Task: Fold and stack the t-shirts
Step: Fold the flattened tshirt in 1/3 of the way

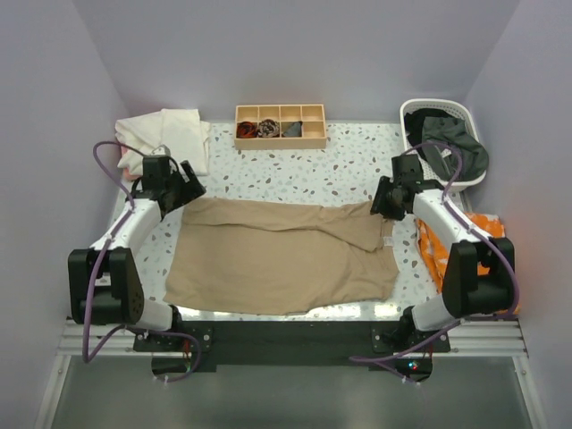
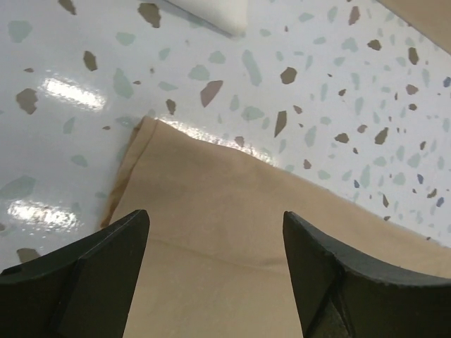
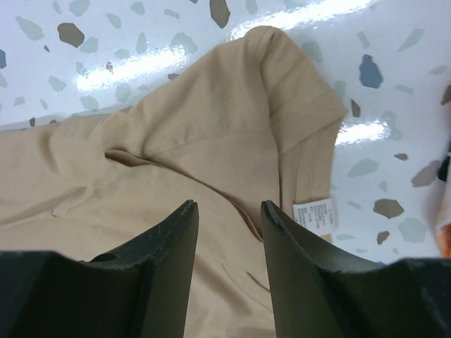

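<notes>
Top external view: your tan t-shirt (image 1: 281, 255) lies spread on the surface (image 1: 357, 161); left claw (image 2: 215, 222) and right claw (image 3: 230, 208) both stand open over its far corners, gripping nothing.

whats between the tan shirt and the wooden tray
Nothing but bare speckled table between the tan shirt and the wooden tray, seen in the top view.

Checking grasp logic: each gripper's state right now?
Left gripper: open, holding nothing, over the tan t-shirt.
Right gripper: open, holding nothing.
</notes>
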You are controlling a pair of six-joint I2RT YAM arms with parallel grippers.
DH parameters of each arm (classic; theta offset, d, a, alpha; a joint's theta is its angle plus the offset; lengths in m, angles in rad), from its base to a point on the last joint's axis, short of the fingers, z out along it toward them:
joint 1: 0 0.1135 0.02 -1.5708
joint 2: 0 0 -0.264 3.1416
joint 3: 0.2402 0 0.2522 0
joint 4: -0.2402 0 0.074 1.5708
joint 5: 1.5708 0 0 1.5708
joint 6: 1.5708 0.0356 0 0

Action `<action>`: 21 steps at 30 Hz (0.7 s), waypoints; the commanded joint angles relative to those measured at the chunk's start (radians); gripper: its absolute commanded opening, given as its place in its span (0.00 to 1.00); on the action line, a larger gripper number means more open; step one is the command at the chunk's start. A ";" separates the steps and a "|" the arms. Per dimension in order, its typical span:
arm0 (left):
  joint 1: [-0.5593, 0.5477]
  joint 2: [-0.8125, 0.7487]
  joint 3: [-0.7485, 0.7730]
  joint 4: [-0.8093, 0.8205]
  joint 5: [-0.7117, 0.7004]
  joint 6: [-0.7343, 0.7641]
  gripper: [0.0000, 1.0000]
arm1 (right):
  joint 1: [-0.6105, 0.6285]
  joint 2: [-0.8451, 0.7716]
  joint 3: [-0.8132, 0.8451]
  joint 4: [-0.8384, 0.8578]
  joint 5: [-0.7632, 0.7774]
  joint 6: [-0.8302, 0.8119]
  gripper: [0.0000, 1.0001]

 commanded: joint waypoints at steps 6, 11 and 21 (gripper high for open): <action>-0.103 0.046 -0.018 0.141 0.188 -0.014 0.78 | 0.016 0.102 0.041 0.168 -0.197 -0.027 0.45; -0.165 0.102 -0.025 0.181 0.205 -0.037 0.77 | 0.041 0.122 0.053 0.194 -0.285 -0.057 0.45; -0.186 0.146 -0.025 0.202 0.204 -0.043 0.76 | 0.096 0.212 0.074 0.223 -0.343 -0.066 0.45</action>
